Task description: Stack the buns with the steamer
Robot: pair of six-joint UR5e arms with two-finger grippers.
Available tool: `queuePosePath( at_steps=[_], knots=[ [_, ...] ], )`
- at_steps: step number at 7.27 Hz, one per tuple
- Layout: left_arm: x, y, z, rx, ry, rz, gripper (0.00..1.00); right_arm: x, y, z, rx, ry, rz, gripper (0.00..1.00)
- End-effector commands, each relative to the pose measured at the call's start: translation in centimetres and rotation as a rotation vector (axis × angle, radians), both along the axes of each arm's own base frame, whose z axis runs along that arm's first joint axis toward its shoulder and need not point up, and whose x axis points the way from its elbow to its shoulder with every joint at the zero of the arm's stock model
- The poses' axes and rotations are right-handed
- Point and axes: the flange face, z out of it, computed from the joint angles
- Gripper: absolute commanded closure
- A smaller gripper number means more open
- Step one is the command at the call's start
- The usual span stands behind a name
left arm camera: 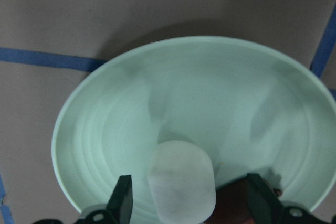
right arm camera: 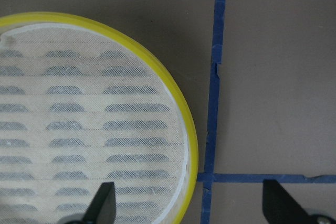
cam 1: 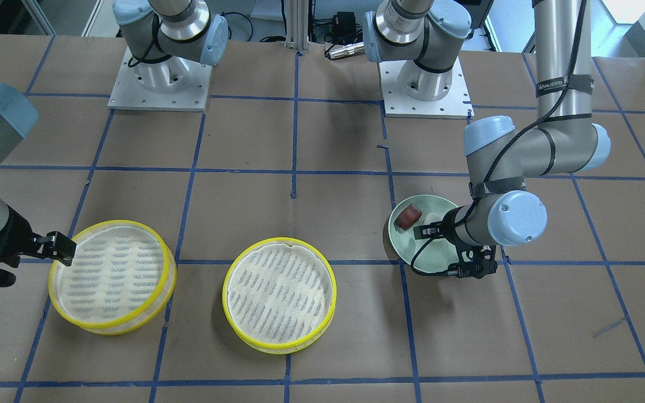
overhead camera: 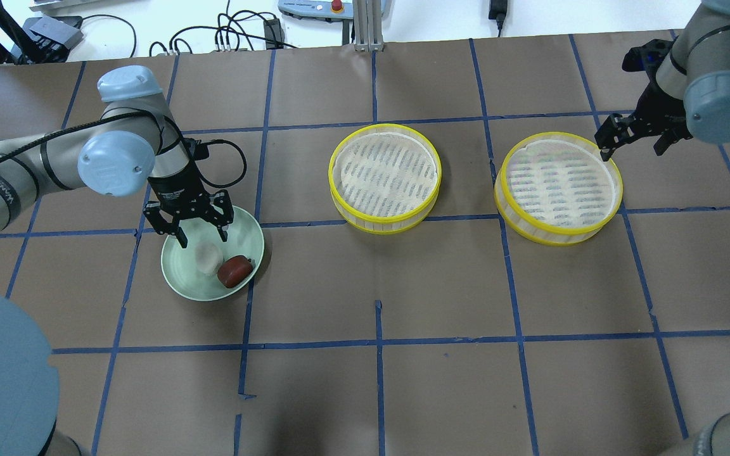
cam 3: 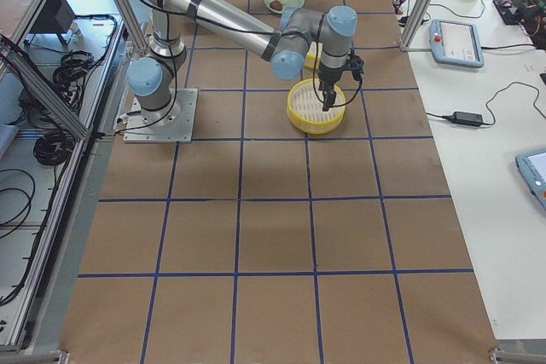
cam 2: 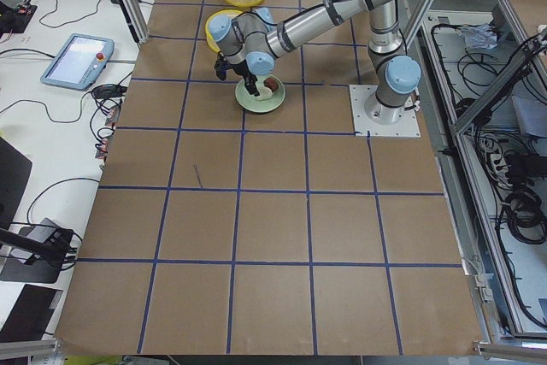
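Note:
A white bun (overhead camera: 208, 256) and a reddish-brown bun (overhead camera: 235, 271) lie side by side in a pale green plate (overhead camera: 178, 282) on the left. My left gripper (overhead camera: 201, 235) is open just above the white bun. In the left wrist view the white bun (left arm camera: 181, 182) sits between the two fingers (left arm camera: 123, 200), with the brown bun (left arm camera: 236, 203) beside it. Two empty yellow-rimmed steamer trays stand apart, one in the middle (overhead camera: 384, 177) and one on the right (overhead camera: 558, 187). My right gripper (overhead camera: 633, 144) is open, and its fingers hover above the right tray's right-hand rim.
Brown paper with a blue tape grid covers the table (overhead camera: 377, 380). The two arm bases (cam 1: 160, 78) stand at the robot's side. Cables and a pendant lie beyond the table's far edge (overhead camera: 225, 35).

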Motion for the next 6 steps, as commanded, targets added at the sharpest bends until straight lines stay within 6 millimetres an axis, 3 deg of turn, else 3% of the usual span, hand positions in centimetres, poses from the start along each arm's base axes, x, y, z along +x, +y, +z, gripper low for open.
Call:
queuePosePath(
  at_steps=[1,2,3,5,6],
  knots=[
    [0.0,0.2,-0.7,0.008,-0.001,-0.006,0.52,-0.4,1.3,-3.6,0.043,-0.021,-0.008,0.11],
    [0.0,0.1,-0.5,0.003,0.001,-0.008,0.75,-1.2,1.2,-4.2,0.014,-0.012,-0.02,0.12],
    [0.1,-0.7,0.7,-0.032,0.002,-0.023,0.88,-1.4,1.1,-4.7,0.013,-0.013,-0.025,0.38],
    [0.2,-4.9,6.1,-0.159,0.002,-0.009,0.88,-1.7,1.0,-4.9,0.012,-0.018,-0.03,0.91],
    [-1.1,-5.9,8.1,-0.218,0.09,0.047,0.88,-2.0,1.0,-4.8,0.01,-0.02,-0.037,0.93]
  ],
)
